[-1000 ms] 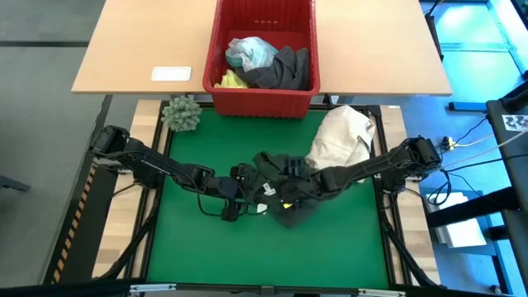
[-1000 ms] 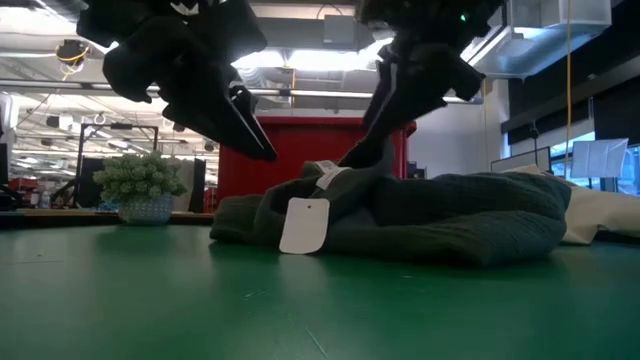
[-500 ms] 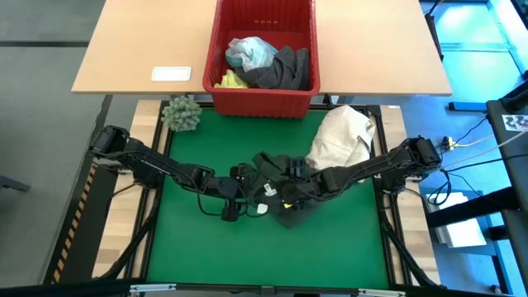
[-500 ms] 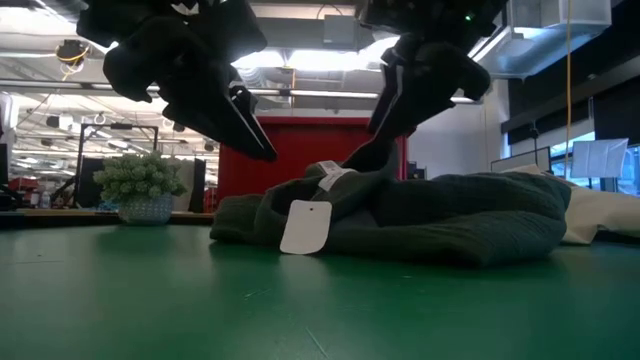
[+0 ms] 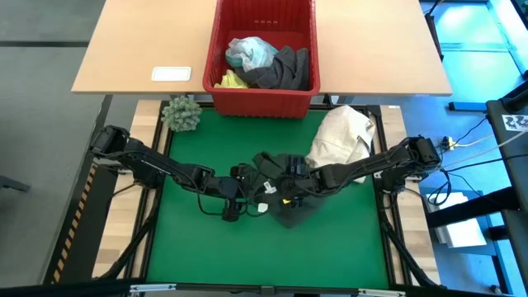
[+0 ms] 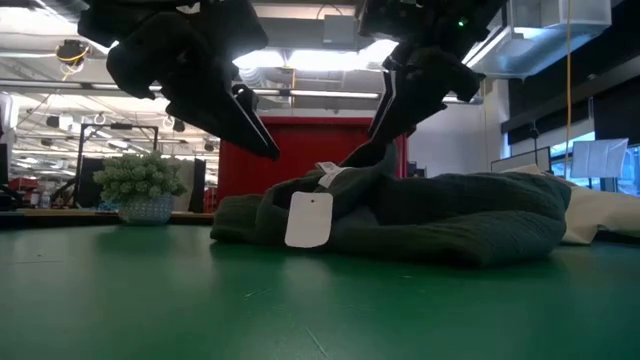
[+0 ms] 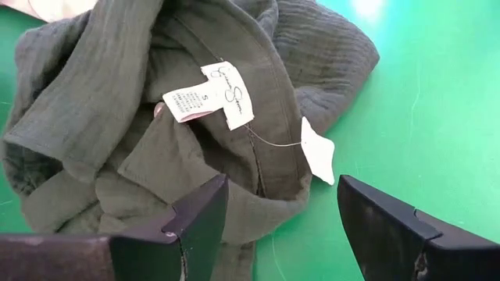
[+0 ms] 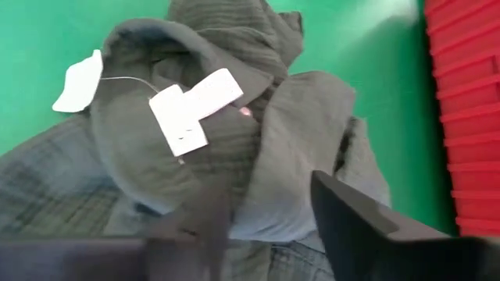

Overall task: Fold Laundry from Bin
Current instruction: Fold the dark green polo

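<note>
A dark green garment (image 5: 290, 213) lies crumpled in the middle of the green mat (image 5: 206, 247). A white neck label (image 7: 207, 97) and a white hang tag (image 6: 308, 220) show at its collar. My left gripper (image 7: 273, 226) hovers open just above the garment's left edge and touches nothing. My right gripper (image 8: 269, 226) comes in from the right and is closing on a bunched fold by the collar. The red bin (image 5: 264, 103) stands beyond the mat's far edge, with grey, turquoise and yellow laundry (image 5: 264, 62) inside. My right gripper has a bunched fold of the dark green garment, next to the collar (image 8: 273, 176), between its two fingers. They come slanting down from the table's right. How many layers, I cannot tell. The cloth rises in a small peak to the fingertips (image 6: 365, 150); the rest lies on the mat.
A cream-white cloth bundle (image 5: 342, 136) lies at the mat's far right, beside my right arm. A green potted plant (image 5: 181, 113) sits at the mat's far left corner. A white card (image 5: 171, 74) lies on the wooden table left of the bin.
My right gripper has rolled a little over the collar without changing place. The white hang tag has swung up slightly and now hangs straighter. The rest of the garment has stayed where it was.
</note>
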Robot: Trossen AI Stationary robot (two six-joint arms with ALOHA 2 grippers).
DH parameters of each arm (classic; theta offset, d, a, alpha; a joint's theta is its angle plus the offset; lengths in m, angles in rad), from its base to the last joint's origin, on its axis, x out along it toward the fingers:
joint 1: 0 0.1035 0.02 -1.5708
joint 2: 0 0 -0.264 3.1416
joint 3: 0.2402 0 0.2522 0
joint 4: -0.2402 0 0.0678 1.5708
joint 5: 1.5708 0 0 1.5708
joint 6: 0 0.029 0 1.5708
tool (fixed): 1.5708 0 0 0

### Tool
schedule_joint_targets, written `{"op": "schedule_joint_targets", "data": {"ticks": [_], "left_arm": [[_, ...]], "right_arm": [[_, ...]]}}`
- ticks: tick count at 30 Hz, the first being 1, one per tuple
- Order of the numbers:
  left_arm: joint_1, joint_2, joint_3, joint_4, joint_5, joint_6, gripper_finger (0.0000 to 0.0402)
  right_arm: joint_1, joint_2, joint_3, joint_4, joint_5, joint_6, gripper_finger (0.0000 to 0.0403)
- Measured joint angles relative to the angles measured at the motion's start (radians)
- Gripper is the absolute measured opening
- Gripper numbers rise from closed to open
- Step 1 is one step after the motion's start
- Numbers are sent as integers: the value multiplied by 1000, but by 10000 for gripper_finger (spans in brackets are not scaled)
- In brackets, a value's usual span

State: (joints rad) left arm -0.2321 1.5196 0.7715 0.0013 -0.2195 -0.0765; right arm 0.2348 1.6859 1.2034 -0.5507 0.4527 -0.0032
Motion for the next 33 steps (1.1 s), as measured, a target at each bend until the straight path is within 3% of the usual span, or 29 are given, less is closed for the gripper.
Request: {"op": "schedule_joint_targets", "data": {"ticks": [6,8,13,18,28,33], "left_arm": [[0,0,0,0,0,0,235],[0,0,0,0,0,0,235],[0,0,0,0,0,0,235],[0,0,0,0,0,0,235],[0,0,2,-1,0,0,235],[0,0,2,0,0,1,235]], "right_arm": [[0,0,-1,-1,-19,-6,31],[0,1,-1,-2,-19,-22,9],[0,1,-1,0,-18,-27,23],[0,1,-1,3,-18,-31,5],[0,1,-1,47,-50,-61,6],[1,-15,0,84,14,-84,3]]}}
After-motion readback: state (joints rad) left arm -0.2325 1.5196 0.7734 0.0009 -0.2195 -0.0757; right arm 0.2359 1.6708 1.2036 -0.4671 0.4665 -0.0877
